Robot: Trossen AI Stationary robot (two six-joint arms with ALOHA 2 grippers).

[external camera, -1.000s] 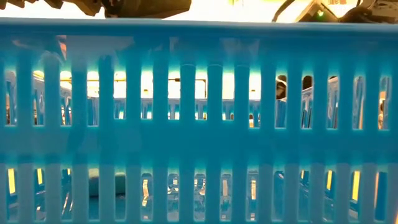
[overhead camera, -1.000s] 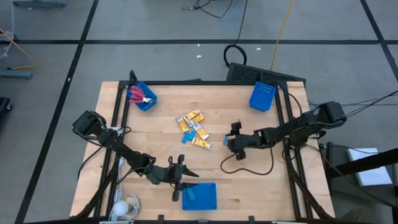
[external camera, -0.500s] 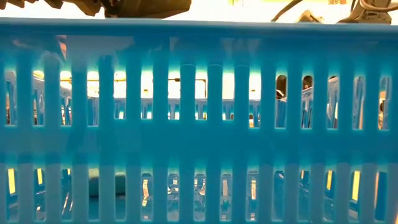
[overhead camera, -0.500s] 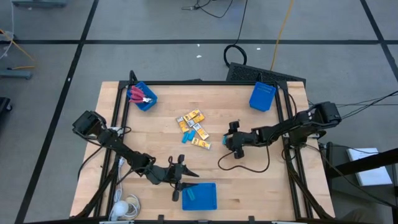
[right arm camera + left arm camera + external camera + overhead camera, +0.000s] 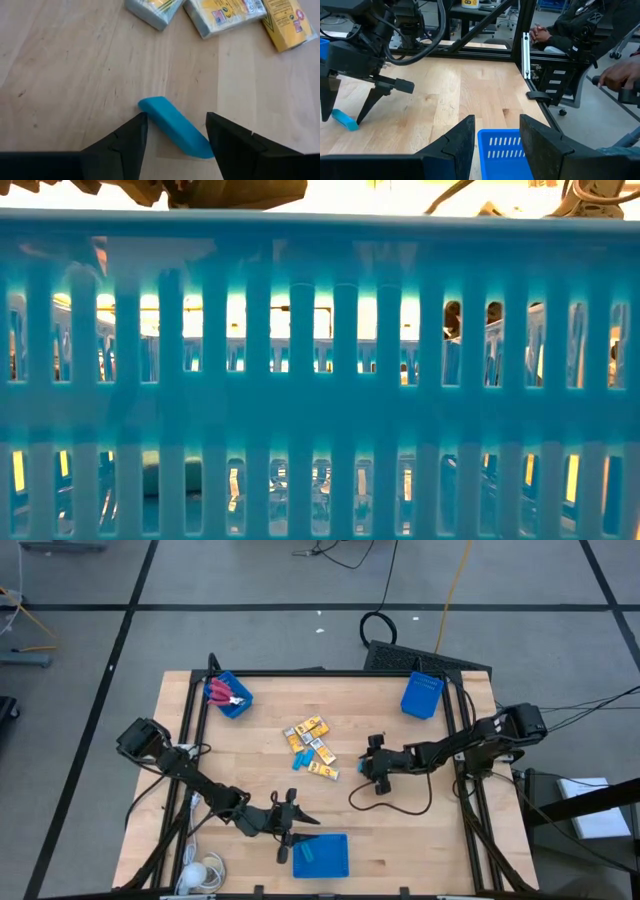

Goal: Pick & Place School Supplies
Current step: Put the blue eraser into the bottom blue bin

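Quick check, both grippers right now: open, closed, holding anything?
Left gripper: open, holding nothing, above the blue bin.
Right gripper: open, fingers either side of the light-blue piece on the table, not yet gripping it.

Light wooden table [image 5: 250, 775] edged with a black frame, on grey floor. Far left: small blue plastic bin [image 5: 230, 695] holding red-handled scissors [image 5: 221, 692]. Far right: second blue bin [image 5: 421, 695]. Near centre: larger blue slotted bin [image 5: 322, 855] with a light-blue oblong piece [image 5: 305, 852] inside. Mid-table: cluster of yellow-orange rectangular packs [image 5: 312, 746], with two loose light-blue pieces beside them. Right gripper [image 5: 364, 764] just right of the cluster. Left gripper [image 5: 308, 830] beside the near bin.
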